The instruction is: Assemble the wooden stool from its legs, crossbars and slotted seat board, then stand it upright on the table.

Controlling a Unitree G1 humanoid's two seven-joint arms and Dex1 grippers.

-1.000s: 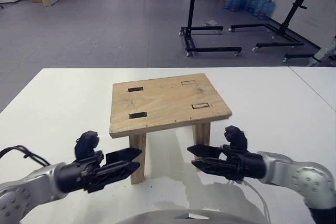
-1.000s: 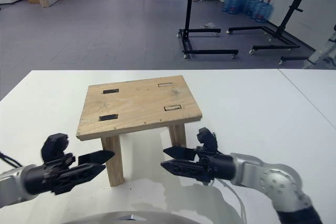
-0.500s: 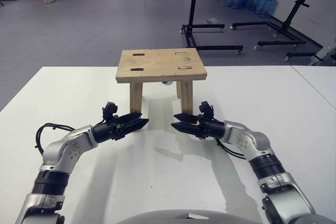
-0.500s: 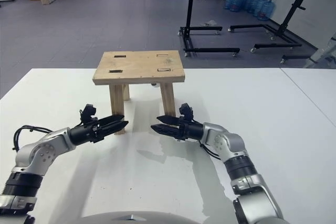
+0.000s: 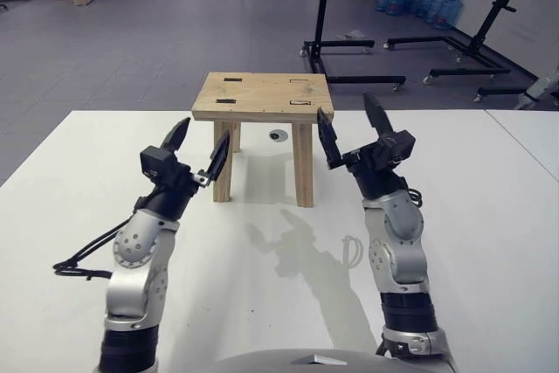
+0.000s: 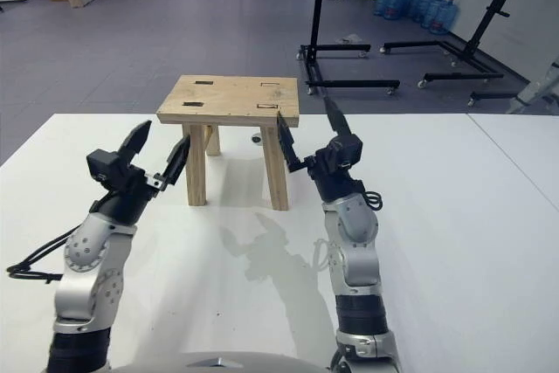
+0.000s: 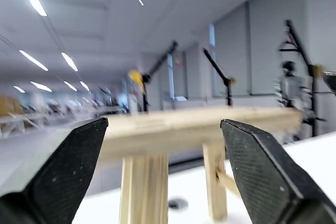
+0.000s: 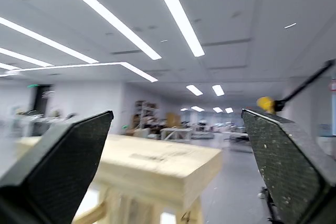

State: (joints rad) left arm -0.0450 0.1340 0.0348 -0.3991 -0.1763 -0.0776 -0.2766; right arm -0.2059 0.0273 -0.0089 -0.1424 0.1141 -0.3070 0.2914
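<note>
Assembled light wooden stool (image 5: 262,96) stands upright toward the far side of the white worktop (image 5: 489,216). Left gripper (image 5: 203,134) spread wide, holding nothing, raised near the stool's front leg. Right gripper (image 5: 345,109) spread wide, holding nothing, raised beside the seat edge.

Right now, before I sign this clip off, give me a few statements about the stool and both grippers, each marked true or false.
1. The stool stands upright on the table. True.
2. The left gripper is shut on a stool leg. False: it is open, holds nothing, and is raised in front of the stool, apart from it.
3. The right gripper is open and empty. True.
4. The seat board lies flat on the table beside the legs. False: it sits on top of the legs, slotted face up.
</note>
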